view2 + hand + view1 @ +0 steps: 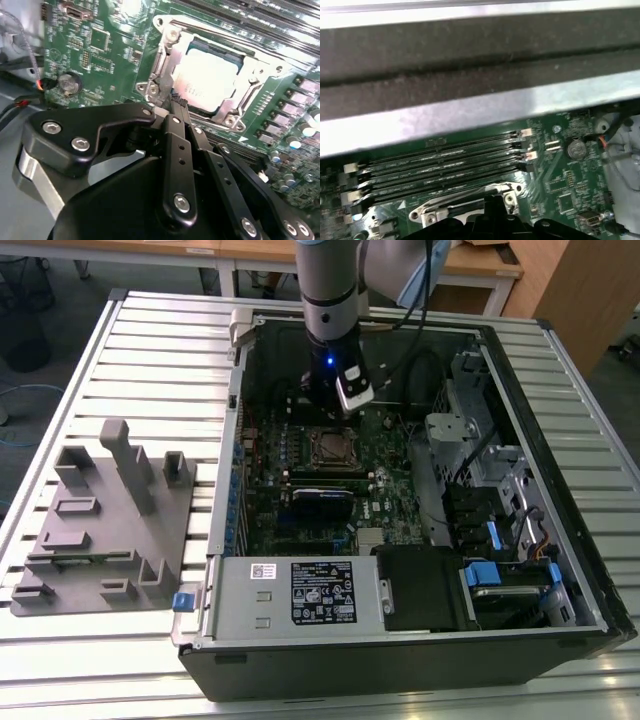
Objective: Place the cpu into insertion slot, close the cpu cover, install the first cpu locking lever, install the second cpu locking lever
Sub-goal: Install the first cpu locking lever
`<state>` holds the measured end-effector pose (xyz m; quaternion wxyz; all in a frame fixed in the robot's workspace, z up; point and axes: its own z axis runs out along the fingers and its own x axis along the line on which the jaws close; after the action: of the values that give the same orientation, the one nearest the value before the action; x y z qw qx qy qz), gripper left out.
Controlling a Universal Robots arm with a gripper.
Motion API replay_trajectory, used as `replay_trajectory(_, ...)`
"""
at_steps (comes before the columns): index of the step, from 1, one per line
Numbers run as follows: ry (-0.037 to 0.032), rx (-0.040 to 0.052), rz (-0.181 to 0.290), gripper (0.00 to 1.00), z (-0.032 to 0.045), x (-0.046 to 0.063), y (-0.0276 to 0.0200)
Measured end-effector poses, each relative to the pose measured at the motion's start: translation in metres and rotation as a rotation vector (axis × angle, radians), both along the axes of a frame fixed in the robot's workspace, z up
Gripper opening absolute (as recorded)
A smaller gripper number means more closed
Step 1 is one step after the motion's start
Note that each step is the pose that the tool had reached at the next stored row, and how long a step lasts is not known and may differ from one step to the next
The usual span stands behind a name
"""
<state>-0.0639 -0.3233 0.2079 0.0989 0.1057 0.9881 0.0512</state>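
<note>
The cpu (207,80), its silvery top showing, lies in the insertion slot (330,447) on the green board. The cpu cover (252,82) lies flat over it, framing the chip. A thin metal locking lever (159,60) runs along one side of the socket. My gripper (176,102) hangs low inside the computer case, its black fingers drawn together to a point at the socket's rim beside that lever. Whether the tips touch the lever is hidden. In the first wrist view the gripper (492,201) sits at the socket frame (465,202).
The open computer case (560,440) surrounds the arm, with a steel wall close behind the gripper (328,405). Memory slots (445,165) run beside the socket. A power supply (300,590) and drive cages (500,530) fill the near and right sides. A grey fixture (100,520) stands on the slatted table.
</note>
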Motion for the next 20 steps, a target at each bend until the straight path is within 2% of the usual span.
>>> replay_trajectory(2, 0.0359, 0.0002, 0.0, 0.1, -0.0006, 0.0005, 0.0)
replay_trajectory(3, 0.0503, 0.0, 0.0, 0.1, -0.0007, 0.0007, 0.0)
replay_trajectory(4, 0.0545, -0.0001, 0.0, 0.1, -0.0006, 0.0007, 0.0)
replay_trajectory(9, 0.0649, 0.0, 0.0, 0.1, -0.0006, 0.0007, 0.0)
replay_trajectory(13, 0.0649, 0.0, 0.0, 0.1, 0.0043, 0.0007, 0.0)
replay_trajectory(16, 0.065, 0.0, 0.0, 0.1, 0.0047, 0.0008, -0.0004)
replay_trajectory(20, 0.0658, -0.0004, 0.0, 0.1, 0.0047, 0.0007, -0.0047)
